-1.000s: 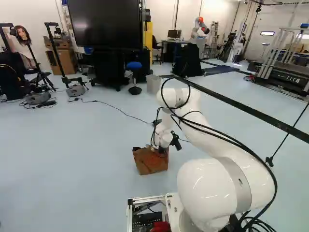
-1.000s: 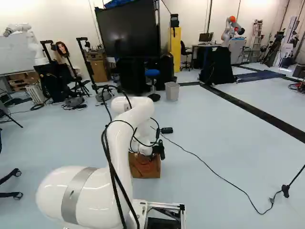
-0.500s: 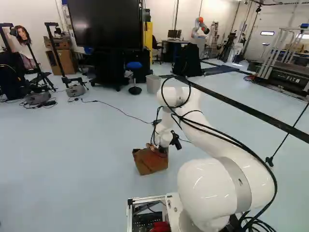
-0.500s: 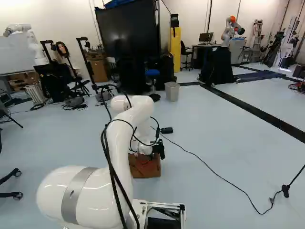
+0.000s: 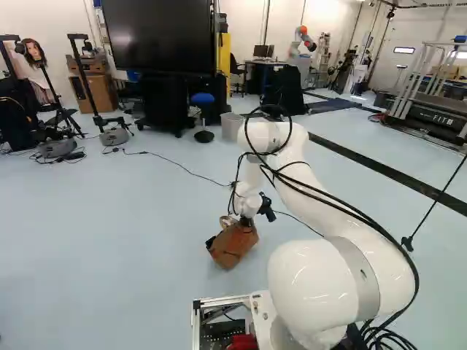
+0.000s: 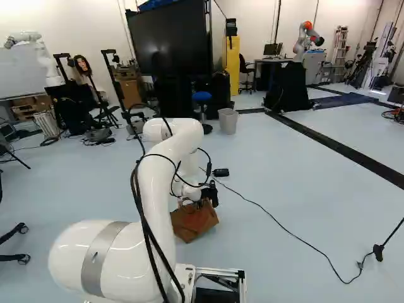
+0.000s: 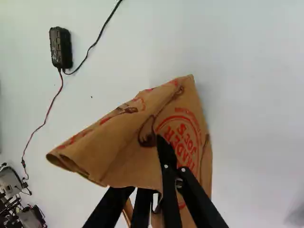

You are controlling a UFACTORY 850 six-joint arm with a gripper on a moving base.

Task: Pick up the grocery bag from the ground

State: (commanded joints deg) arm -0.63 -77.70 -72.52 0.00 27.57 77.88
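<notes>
Paper bag (image 5: 233, 246), tilted, in the grip of the pincer (image 5: 246, 221).
The bag hangs slanted just below the pincer, its brown paper pinched between the two black fingers (image 7: 166, 154); one finger lies over the side with the red print, and the other is mostly hidden. A folded flap of paper sticks out to one side of the fingers. Whether the bag's lowest corner touches the floor (image 5: 109, 240), I can't tell. Ahead of the pincer, past the bag and well apart from it, lies a small black box (image 7: 60, 47) on a cord (image 7: 97, 40).
</notes>
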